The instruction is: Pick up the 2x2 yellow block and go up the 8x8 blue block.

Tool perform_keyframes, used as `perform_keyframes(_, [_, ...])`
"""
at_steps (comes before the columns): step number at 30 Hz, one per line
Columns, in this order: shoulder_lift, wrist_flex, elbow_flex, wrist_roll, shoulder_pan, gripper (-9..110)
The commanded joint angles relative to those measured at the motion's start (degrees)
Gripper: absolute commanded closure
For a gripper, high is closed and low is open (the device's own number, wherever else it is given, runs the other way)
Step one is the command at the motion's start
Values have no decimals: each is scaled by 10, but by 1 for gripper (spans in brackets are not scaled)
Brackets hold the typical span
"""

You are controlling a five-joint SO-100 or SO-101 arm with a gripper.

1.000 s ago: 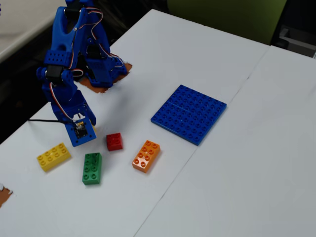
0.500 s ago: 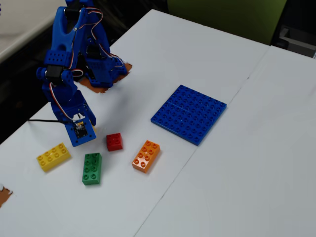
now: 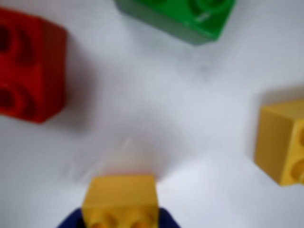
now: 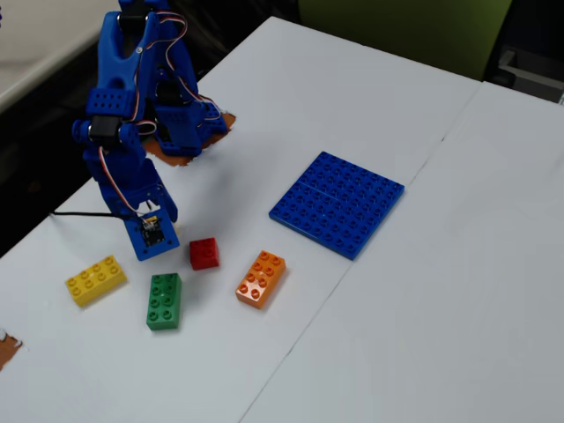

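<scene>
Between the pincer (image 3: 121, 221) tips, clamped, sits the 2x2 yellow block (image 3: 121, 199) above the table (image 3: 156, 118); a red brick (image 3: 31, 66) lies nearby.

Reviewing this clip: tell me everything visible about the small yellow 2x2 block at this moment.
In the wrist view, the 2x2 yellow block sits at the bottom centre, blurred: a glossy yellow plastic cube-like brick, two studs showing along its near edge, the rest cut off. Dark blue parts of the tool flank it on both sides, so it looks gripped, but whether it is off the white table is unclear. In the fixed view the arm hides it.
</scene>
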Motion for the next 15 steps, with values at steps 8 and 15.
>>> perform_keyframes(8, [47,236,-272,25,-91,101])
perform_keyframes(15, [61,320,-381,41,-163,101])
